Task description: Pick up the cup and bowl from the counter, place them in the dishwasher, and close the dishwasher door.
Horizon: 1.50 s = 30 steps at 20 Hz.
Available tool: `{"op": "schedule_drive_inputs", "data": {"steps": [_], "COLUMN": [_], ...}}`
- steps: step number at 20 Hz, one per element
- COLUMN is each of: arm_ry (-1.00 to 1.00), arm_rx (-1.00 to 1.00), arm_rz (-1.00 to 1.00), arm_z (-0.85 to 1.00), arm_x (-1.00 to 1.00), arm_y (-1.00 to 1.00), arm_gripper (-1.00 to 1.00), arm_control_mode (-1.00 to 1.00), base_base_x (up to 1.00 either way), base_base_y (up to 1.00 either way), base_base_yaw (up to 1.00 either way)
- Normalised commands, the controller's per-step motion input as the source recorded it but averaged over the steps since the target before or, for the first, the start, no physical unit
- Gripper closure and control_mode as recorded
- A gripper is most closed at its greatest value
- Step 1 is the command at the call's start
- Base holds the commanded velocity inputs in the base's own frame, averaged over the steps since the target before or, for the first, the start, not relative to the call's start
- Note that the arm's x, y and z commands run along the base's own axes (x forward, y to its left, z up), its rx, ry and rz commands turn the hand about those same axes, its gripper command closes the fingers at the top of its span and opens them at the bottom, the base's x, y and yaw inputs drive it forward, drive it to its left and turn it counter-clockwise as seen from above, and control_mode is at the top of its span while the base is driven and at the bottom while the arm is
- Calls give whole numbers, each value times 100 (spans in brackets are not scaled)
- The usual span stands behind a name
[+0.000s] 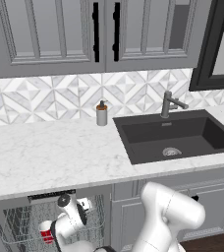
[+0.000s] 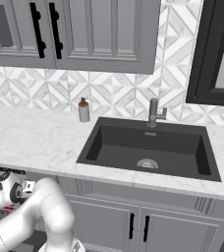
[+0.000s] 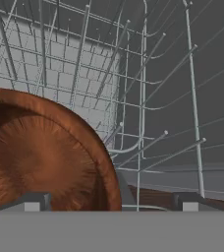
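Note:
My gripper [image 3: 111, 203] is down inside the dishwasher [image 1: 50, 197], among the grey wires of its rack [image 3: 148, 98]. Its jaws stand open, the two fingertips far apart. The dark-brown bowl [image 3: 40, 157] lies in the rack close in front of the hand; the left fingertip [image 3: 33, 202] is in front of it and the right fingertip [image 3: 190, 202] is well apart from it. The red cup [image 1: 46, 232] with its white rim stands in the rack [image 1: 15, 224] just left of my forearm [image 1: 70, 216]. The dishwasher door is folded down open, partly in view beneath the rack. The counter [image 1: 50, 152] lies above.
A black sink [image 1: 178, 138] with a grey faucet [image 1: 168, 104] is set into the counter on the right. A grey soap dispenser [image 1: 101, 114] stands by the tiled wall. Grey cabinet doors [image 2: 109, 221] close off the space under the sink.

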Motion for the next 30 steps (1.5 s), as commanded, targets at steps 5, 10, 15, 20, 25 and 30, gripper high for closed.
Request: {"op": "schedule_drive_inputs", "data": {"steps": [5,10,15,20,25,30], "arm_ry": [-1,6,3,-7,-10,-12], "arm_rx": [0,-12,-10,0,0,0], "arm_rz": [-7,-24,-18,-4,0,0], "arm_z": [18,-26,-22,61,85,73], "arm_x": [1,0,0,-15,-39,-54], "arm_y": [-22,-54,-16,0,0,0], "arm_gripper": [-100,-100,-100,-100,-100,-100], "arm_control_mode": [-100,-100,-100,-100,-100,-100], "base_base_x": [0,0,0,0,0,0], "base_base_y": [0,0,0,0,0,0], "base_base_yaw": [0,0,0,0,0,0]}}
